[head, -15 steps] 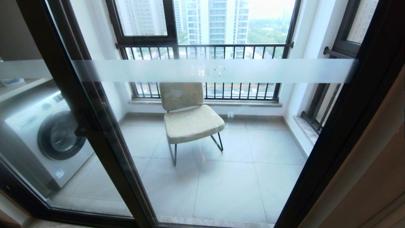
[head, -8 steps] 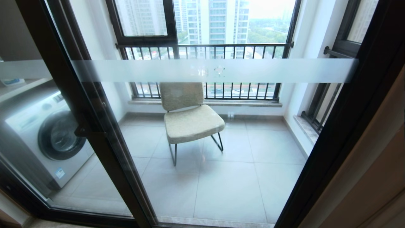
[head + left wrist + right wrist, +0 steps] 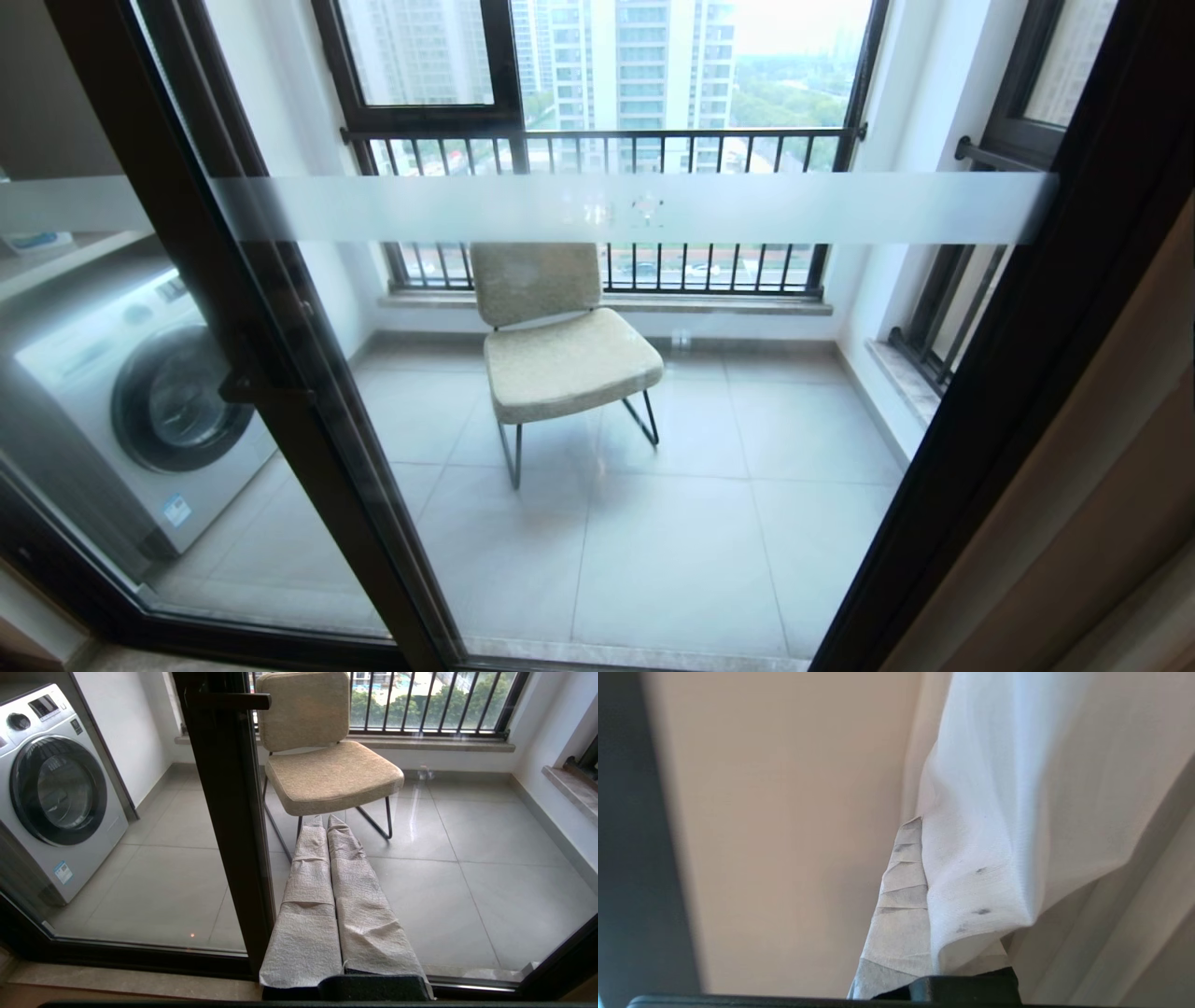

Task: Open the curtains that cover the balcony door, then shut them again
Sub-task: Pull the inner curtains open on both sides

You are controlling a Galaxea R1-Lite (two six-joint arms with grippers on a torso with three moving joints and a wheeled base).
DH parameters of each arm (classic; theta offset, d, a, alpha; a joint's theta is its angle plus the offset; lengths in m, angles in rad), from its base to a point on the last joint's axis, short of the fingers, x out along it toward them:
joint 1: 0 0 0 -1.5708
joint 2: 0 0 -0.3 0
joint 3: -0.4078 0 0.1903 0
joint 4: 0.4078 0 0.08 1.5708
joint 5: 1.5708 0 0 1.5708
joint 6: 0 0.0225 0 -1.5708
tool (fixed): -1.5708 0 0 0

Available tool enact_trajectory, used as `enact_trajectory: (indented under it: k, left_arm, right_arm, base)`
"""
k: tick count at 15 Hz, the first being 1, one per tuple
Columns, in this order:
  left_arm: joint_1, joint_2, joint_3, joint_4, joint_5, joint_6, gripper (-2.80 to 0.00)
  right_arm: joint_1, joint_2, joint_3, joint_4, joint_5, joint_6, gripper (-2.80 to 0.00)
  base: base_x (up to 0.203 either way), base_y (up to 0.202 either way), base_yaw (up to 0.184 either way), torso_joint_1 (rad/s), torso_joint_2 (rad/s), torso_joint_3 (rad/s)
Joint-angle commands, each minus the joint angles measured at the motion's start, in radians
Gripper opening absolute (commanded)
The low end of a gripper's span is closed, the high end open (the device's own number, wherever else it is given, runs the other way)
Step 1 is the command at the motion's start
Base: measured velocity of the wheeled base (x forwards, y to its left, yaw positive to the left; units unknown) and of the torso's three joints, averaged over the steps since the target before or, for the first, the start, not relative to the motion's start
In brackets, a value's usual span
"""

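The balcony door (image 3: 653,420) stands uncovered in the head view, so the opening part looks done; I judge that the closing part is now in hand. The right gripper (image 3: 924,826) has its taped fingers (image 3: 901,891) together, and a fold of the white sheer (image 3: 985,835) lies draped over one of them; it seems pinched between the two, but the cloth hides the other finger, so I cannot say this for sure. Just beside the gripper, on the other side from the sheer, hangs the cream drape (image 3: 784,835), and further on that side the dark door frame (image 3: 630,835) runs along; both curtains are gathered at the right edge of the door, where the head view shows only a strip of beige cloth (image 3: 1111,523).

The next move probably calls for drawing the sheer across the glass toward the left side, slowly, so that the thin cloth does not slip out.

The left gripper (image 3: 326,823) is parked, fingers together and holding nothing; it points at the glass near the middle post (image 3: 224,812), with the chair (image 3: 322,760) beyond it on the balcony.
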State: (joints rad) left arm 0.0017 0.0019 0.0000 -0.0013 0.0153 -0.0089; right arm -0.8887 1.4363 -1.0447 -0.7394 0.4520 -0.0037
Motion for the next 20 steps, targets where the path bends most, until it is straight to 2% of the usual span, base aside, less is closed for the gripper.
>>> enact_trajectory:
  k: [1,8,9,15,20]
  left_arm:
    - [0.0,0.0,0.0,0.0,0.0,0.0,-2.8]
    - [0.0,0.0,0.0,0.0,0.0,0.0,-2.8]
    - [0.0,0.0,0.0,0.0,0.0,0.0,-2.8]
    - [0.0,0.0,0.0,0.0,0.0,0.0,-2.8]
    - [0.0,0.0,0.0,0.0,0.0,0.0,-2.8]
  right_arm:
    - [0.01,-0.05,0.026,-0.006,0.011,-0.001,-2.8]
    - [0.01,-0.053,0.034,-0.008,0.011,-0.007,-2.8]
    - [0.01,-0.053,0.037,-0.008,0.01,-0.007,0.0]
    - [0.007,-0.1,0.085,-0.002,0.007,-0.001,0.0]
    - [-0.023,-0.266,0.273,-0.005,0.003,-0.003,0.0]
  base:
    - [0.0,0.0,0.0,0.0,0.0,0.0]
    - [0.0,0.0,0.0,0.0,0.0,0.0]
    - [0.0,0.0,0.0,0.0,0.0,0.0]
    - [0.0,0.0,0.0,0.0,0.0,0.0]
    - [0.0,0.0,0.0,0.0,0.0,0.0]
